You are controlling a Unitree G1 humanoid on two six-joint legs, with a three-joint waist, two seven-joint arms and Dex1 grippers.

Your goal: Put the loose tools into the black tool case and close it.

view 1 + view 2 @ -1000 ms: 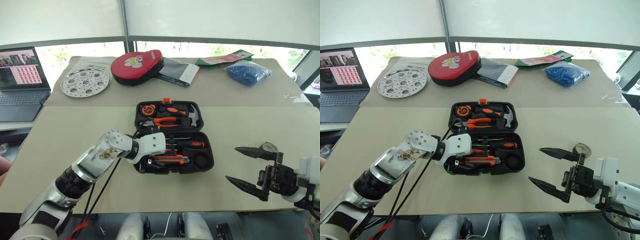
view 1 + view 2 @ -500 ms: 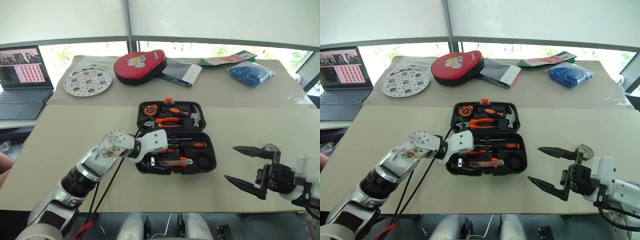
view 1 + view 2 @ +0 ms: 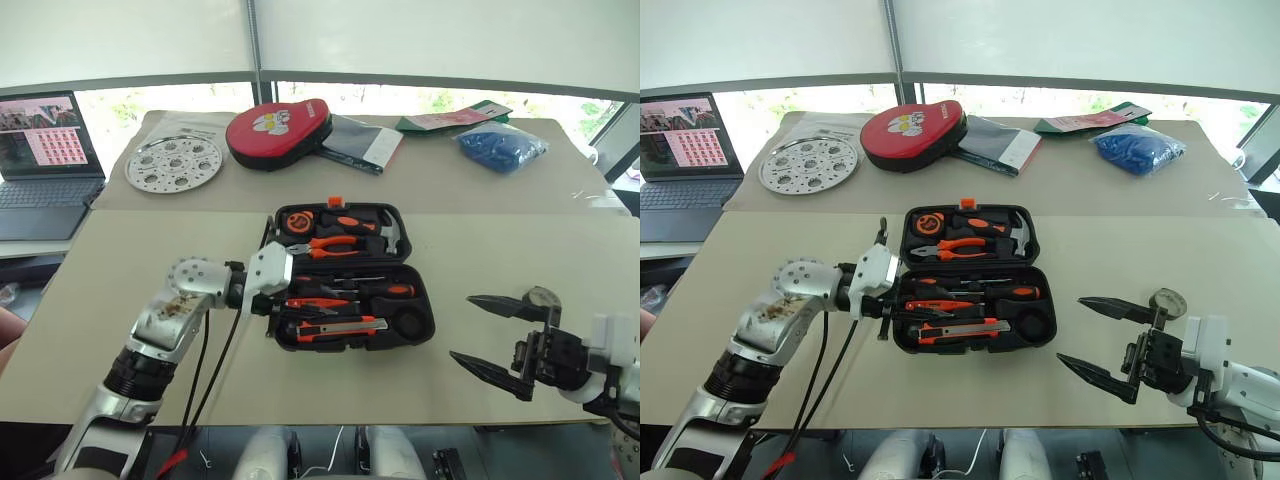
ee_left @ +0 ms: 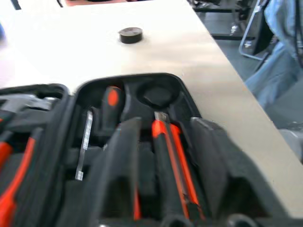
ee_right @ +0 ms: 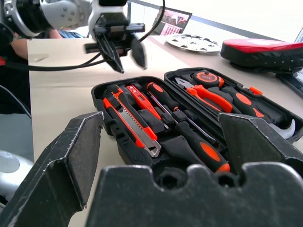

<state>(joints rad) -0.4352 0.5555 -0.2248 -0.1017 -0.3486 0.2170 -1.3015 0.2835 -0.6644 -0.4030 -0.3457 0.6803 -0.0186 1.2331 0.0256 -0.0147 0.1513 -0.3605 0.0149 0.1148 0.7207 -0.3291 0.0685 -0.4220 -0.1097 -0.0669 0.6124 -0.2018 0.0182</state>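
Observation:
The black tool case (image 3: 418, 300) lies open in the middle of the table. Its near half holds two screwdrivers (image 5: 165, 101), a utility knife (image 5: 130, 124) and a slim orange tester pen (image 5: 139, 97). The far half holds pliers, a hammer and a tape measure. My left gripper (image 3: 282, 298) hovers at the case's left edge, pointing right over the knife, its fingers (image 5: 113, 54) apart and empty. A small dark tape roll (image 4: 130, 35) lies on the table right of the case, beside my right gripper (image 3: 490, 335), which stands wide open and empty.
At the back are a red oval padded case (image 3: 277, 128), a perforated metal disc (image 3: 172, 162), a laptop (image 3: 40, 160), a booklet (image 3: 365, 145) and a blue bag (image 3: 500, 145). A round recess (image 3: 405, 322) in the case's near half is vacant.
My left hand has drawn back leftward from over the case's near half to its left edge and turned, uncovering the knife and pen. The right arm has not moved.

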